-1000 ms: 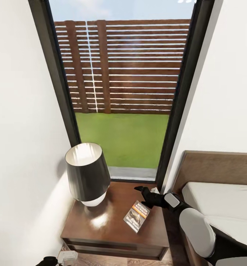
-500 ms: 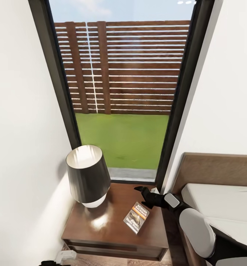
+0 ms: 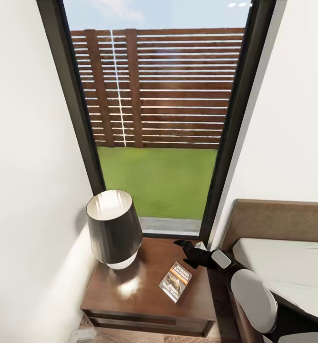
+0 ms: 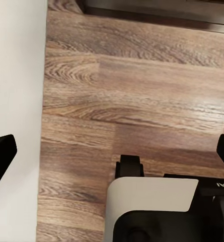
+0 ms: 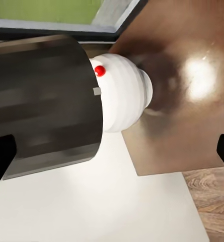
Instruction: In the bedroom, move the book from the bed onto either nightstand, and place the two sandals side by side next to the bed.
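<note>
The book (image 3: pixel 175 281), dark with an orange band, lies flat on the right half of the dark wood nightstand (image 3: pixel 130 300). My right gripper (image 3: pixel 185 249) hovers just beyond the book's far edge, apart from it and open with nothing between its fingers. In the right wrist view the right gripper (image 5: pixel 112 154) faces the lamp (image 5: pixel 56 101) with its fingertips (image 5: pixel 1 156) spread wide. My left gripper (image 4: pixel 112 156) is open and empty, low over the wooden floor (image 4: pixel 142 101). The bed (image 3: pixel 285 264) lies right of the nightstand. The sandals are out of view.
A black-shaded lamp (image 3: pixel 113 227) with a white base takes up the nightstand's left half. A white wall (image 3: pixel 25 190) is close on the left, and a tall window (image 3: pixel 154 119) stands behind. The bed's brown headboard (image 3: pixel 278 221) is to the right. The robot's base (image 4: pixel 152 206) sits under the left gripper.
The whole head view has shifted slightly, so the camera moved. The left arm has slid out of the bottom edge. Book and right gripper keep their places.
</note>
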You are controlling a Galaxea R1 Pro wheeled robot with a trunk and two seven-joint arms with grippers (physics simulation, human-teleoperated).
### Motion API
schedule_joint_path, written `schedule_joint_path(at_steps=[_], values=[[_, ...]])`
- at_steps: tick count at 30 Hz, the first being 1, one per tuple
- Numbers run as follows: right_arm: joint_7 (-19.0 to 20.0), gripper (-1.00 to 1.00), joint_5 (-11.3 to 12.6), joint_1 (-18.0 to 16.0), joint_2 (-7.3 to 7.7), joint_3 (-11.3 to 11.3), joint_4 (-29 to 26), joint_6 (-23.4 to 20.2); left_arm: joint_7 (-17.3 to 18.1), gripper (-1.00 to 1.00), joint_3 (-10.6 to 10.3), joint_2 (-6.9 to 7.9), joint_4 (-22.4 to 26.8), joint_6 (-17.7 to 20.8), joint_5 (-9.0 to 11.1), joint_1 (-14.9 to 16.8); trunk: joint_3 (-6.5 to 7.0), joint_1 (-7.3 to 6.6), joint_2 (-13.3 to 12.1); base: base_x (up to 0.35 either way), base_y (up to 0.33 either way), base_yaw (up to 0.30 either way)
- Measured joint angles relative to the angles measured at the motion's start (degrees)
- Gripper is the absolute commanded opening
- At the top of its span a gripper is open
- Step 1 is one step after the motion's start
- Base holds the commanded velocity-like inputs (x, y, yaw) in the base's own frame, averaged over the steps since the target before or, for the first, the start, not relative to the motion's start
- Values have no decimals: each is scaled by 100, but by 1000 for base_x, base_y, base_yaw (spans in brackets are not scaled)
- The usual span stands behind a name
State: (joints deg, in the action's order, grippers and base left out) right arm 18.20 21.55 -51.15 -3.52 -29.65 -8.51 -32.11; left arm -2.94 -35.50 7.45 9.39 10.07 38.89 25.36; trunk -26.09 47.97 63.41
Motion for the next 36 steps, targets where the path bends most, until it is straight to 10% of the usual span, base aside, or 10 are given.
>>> schedule_joint_path(at_steps=[36], values=[[9,100,-156,1065,2,223,31,1391,-8,100,11,-82,-109,-699,21,-678,647,-791,-1445,0,0,0]])
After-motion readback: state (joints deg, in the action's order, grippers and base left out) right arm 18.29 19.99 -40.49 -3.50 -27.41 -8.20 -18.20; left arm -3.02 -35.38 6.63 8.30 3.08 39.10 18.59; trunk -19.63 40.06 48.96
